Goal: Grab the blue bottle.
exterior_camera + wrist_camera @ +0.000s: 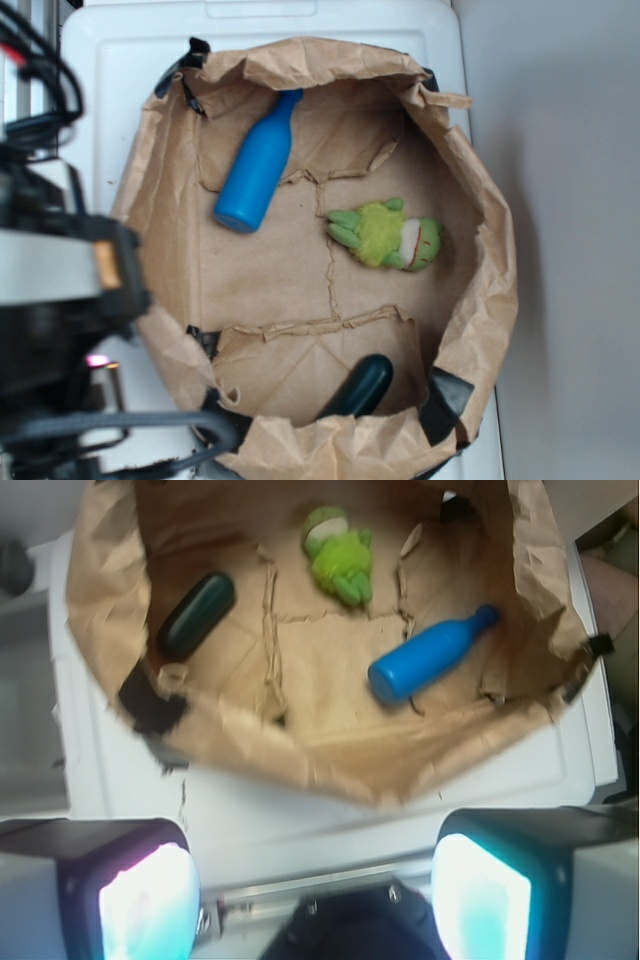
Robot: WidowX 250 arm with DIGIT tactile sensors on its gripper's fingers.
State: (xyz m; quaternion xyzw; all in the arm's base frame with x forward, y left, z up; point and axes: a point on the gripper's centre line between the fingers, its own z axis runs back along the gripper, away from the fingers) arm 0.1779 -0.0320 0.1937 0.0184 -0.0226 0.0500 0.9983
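Observation:
The blue bottle point(255, 170) lies on its side on the floor of an open brown paper bag point(487, 300), neck pointing to the bag's far rim. In the wrist view the blue bottle point(425, 658) lies at the right, neck up-right, inside the paper bag point(300, 745). My gripper point(315, 890) is open, its two glowing pads wide apart with nothing between them. It hovers outside the bag, over the white surface point(400, 800), well short of the bottle. In the exterior view my arm point(60, 290) is at the left edge, outside the bag.
A yellow-green plush toy point(385, 235) point(338, 550) lies in the bag beside the bottle. A dark green rounded object point(362, 388) point(195, 615) rests against the bag's wall. The crumpled bag walls stand up all around. The bag sits on a white lid point(120, 60).

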